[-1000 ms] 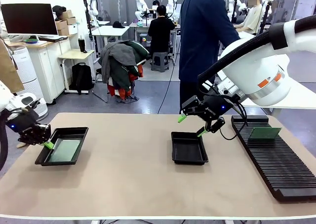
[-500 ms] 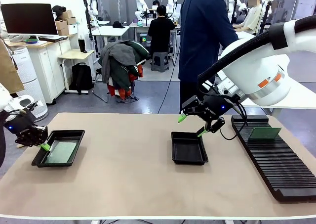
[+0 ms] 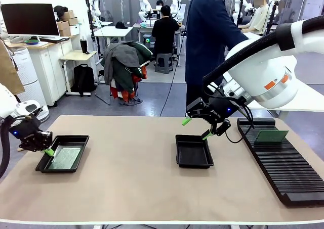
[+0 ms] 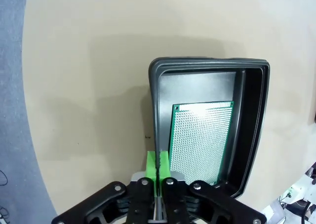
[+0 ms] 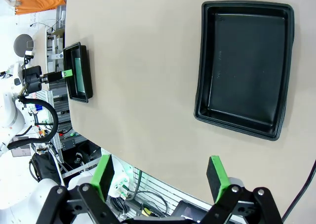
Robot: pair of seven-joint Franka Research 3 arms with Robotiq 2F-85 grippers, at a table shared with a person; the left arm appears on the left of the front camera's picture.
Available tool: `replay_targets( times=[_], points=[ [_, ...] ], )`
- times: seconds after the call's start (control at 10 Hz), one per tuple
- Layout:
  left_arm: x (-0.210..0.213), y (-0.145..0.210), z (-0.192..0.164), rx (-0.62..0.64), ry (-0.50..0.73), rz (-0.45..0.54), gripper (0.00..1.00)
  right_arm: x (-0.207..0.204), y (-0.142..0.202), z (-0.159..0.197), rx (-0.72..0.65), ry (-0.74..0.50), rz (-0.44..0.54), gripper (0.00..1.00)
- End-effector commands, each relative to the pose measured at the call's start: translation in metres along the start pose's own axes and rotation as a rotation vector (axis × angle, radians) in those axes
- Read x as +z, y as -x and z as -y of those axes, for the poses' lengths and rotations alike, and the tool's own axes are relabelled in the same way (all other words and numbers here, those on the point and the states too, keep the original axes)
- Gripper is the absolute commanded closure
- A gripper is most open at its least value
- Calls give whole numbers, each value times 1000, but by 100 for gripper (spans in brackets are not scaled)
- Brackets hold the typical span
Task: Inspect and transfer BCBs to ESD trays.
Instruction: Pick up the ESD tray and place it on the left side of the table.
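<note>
On the beige table (image 3: pixel 131 188), busy lab (image 3: pixel 126 62) behind: at nine o'clock the left gripper (image 3: pixel 48 150) clamps the rim of a shallow black plastic tray (image 3: pixel 71 137), thin green circuit board (image 3: pixel 65 158) inside; right gripper (image 3: pixel 195 128) gapes wide.

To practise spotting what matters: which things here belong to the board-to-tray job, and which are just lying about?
Job: left tray, rim pinched by the shut left gripper; green board inside it; empty middle tray by the open right gripper; second board on the slotted rack.
Lying about: monitor; heap of clothes; black bag.
</note>
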State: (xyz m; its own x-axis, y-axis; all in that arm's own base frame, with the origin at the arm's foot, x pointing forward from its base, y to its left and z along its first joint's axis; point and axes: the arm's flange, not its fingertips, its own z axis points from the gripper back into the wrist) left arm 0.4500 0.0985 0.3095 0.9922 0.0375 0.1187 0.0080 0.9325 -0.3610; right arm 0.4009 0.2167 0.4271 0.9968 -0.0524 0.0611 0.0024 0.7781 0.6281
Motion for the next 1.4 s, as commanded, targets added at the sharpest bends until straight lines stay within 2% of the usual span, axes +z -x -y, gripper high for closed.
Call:
replay_targets(
  times=[0.0, 0.9, 1.3],
  points=[
    [2, 0, -2, 2, 4, -1, 97, -1, -2, -2, -15, 18, -5, 0],
    [2, 1, 3, 14, -7, 5, 97, -1, -2, -2, -15, 18, -5, 0],
    [12, 5, 3, 33, -14, 1, 62, -1, -2, -2, -15, 18, -5, 0]
  ],
)
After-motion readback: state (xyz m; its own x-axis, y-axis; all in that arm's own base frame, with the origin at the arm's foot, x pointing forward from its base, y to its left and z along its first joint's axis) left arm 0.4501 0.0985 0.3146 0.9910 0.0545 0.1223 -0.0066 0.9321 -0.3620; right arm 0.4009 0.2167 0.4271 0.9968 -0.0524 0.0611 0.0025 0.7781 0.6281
